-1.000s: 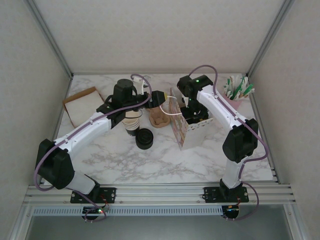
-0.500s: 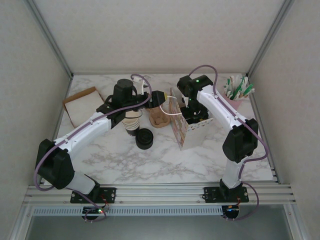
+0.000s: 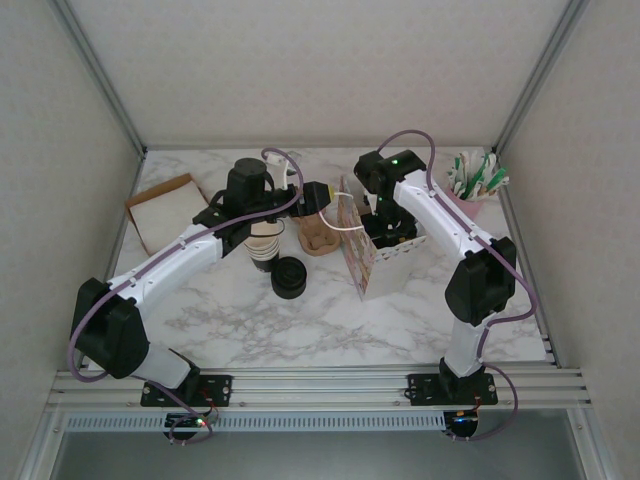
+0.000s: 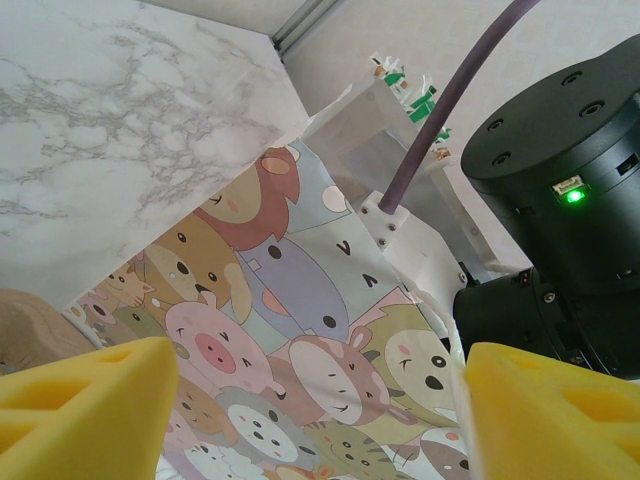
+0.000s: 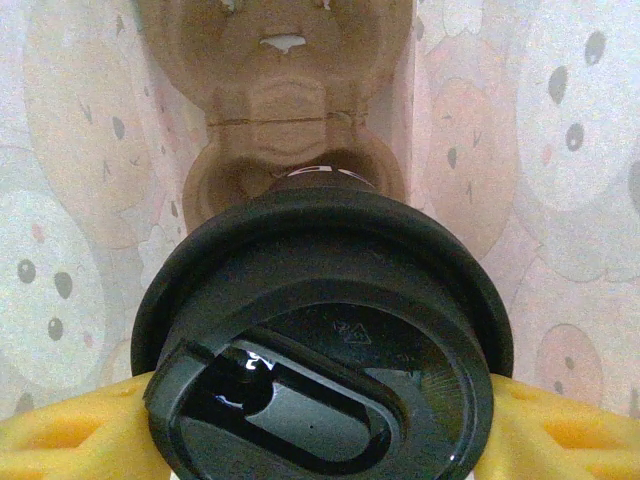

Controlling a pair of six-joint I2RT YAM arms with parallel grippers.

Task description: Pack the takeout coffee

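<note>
- The bench (image 3: 300, 320) is hard, smooth, marble-patterned white. It looks slick, so a light bag could slide if nudged.
- The bag (image 3: 362, 262) stands right of centre with its mouth up. It is thin-walled and printed with cartoon animals. The right arm (image 3: 440, 215) reaches into it, and a brush against a wall could buckle or tip it.
- The carrier (image 5: 290, 110) is rough tan moulded pulp with round wells and lies at the bag's bottom. If the cup lands on a ridge rather than in a well, it would likely lean and spill.
- The takeout coffee (image 5: 320, 330) hangs inside the bag, above the carrier. Its glossy round black lid (image 5: 330, 260) has a sunken sip recess, and too hard a squeeze on the cup could pop it.
- The right gripper (image 5: 320, 445) is clenched on the takeout coffee, with yellow foam pads (image 5: 60, 440) on either side.
- The left gripper (image 4: 315, 410) is released, jaws wide with nothing between them, facing the bag's printed side. Its fingers, hooked through the white handle, steady the bag.
</note>
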